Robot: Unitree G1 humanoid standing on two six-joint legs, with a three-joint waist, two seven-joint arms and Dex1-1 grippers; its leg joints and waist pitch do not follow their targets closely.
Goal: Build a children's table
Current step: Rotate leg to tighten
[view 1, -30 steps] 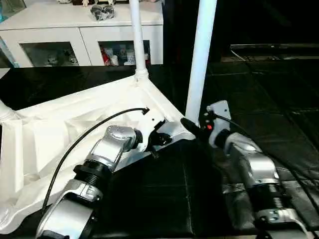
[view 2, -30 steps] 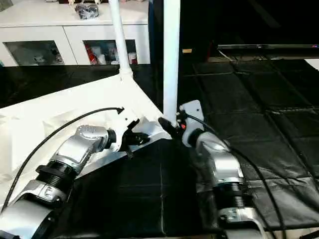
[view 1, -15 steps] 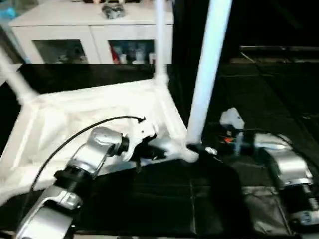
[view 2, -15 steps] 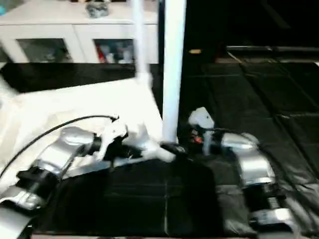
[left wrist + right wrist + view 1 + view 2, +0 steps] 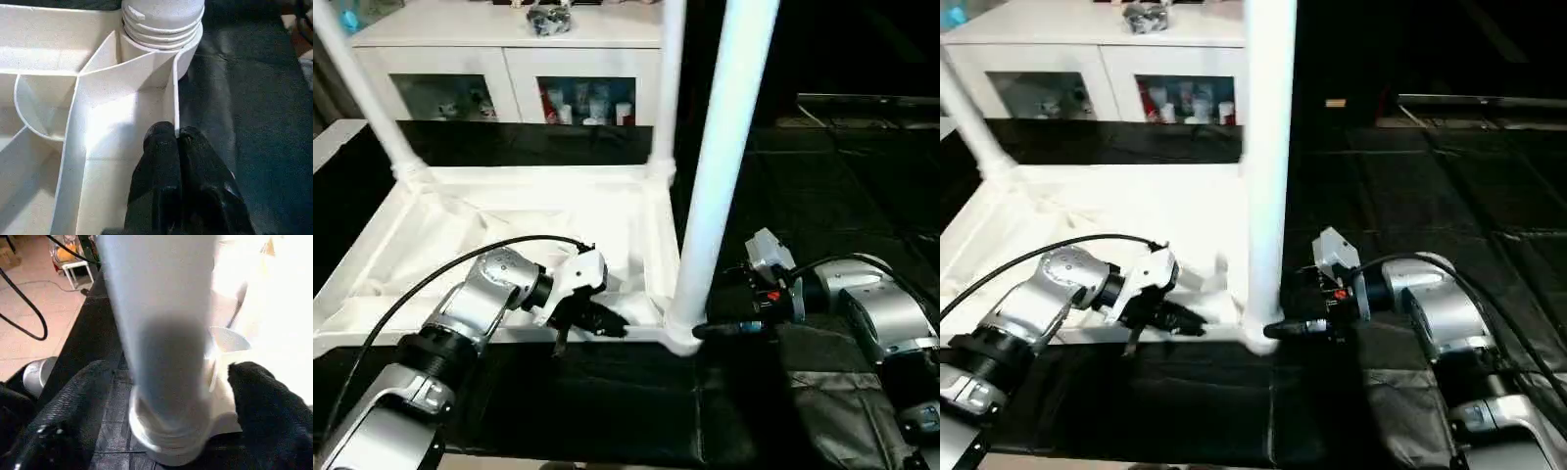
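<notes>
White leg [image 5: 720, 186] stands in tabletop [image 5: 460, 235] corner socket [image 5: 164, 41].

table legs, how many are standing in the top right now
3: near leg at the front right corner between the grippers, one at the far right corner, one far left. A fourth may be hidden.

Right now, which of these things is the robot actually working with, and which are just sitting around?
In use:
upturned white plastic tabletop
white tube leg at the near corner
left gripper
right gripper

Just there:
two far white legs
white glass-door cabinet
black table cover
</notes>
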